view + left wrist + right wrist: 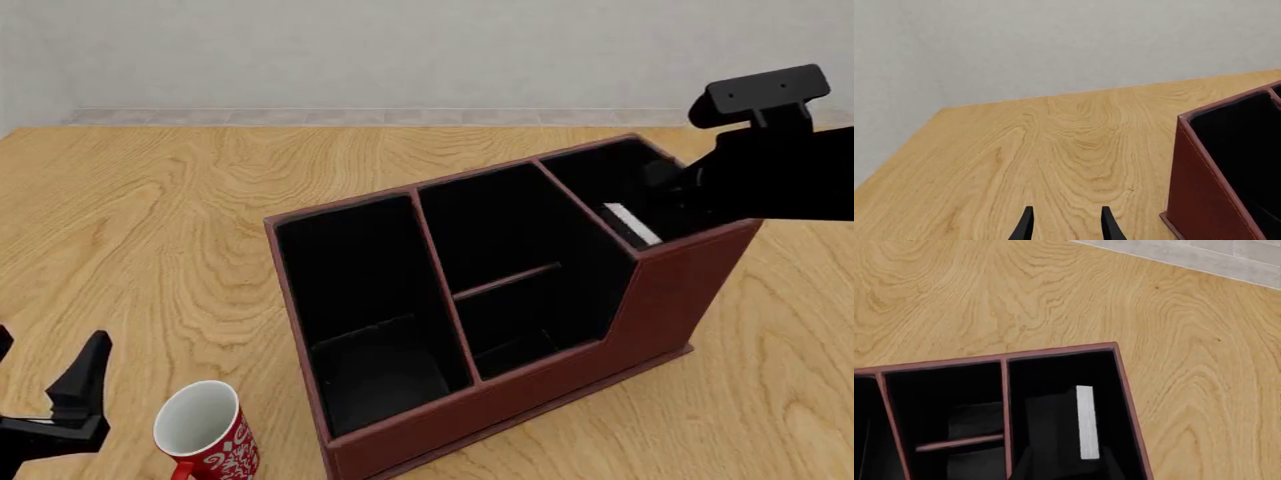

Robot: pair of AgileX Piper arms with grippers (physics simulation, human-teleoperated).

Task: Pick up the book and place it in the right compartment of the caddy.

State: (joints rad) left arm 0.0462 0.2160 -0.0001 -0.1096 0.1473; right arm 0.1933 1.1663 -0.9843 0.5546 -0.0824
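The reddish-brown caddy (pixel 534 400) stands in the middle of the table, its tall narrow right compartment (pixel 601 175) at the far right end. The black book stands inside that compartment, and only its white page edges (pixel 627 222) show. In the right wrist view the book (pixel 1085 422) sits against the compartment's outer wall. My right gripper (pixel 661 185) hovers just above that compartment. Its fingers show faintly, spread apart, at the right wrist view's lower edge (pixel 1067 472), and they hold nothing. My left gripper (pixel 47 375) is open and empty over bare table at the near left (pixel 1066 227).
A red mug (pixel 207 435) with a white inside stands near the front edge, left of the caddy and close to my left gripper. The caddy's end wall (pixel 1201 190) shows in the left wrist view. The middle section has a crossbar divider (pixel 507 282).
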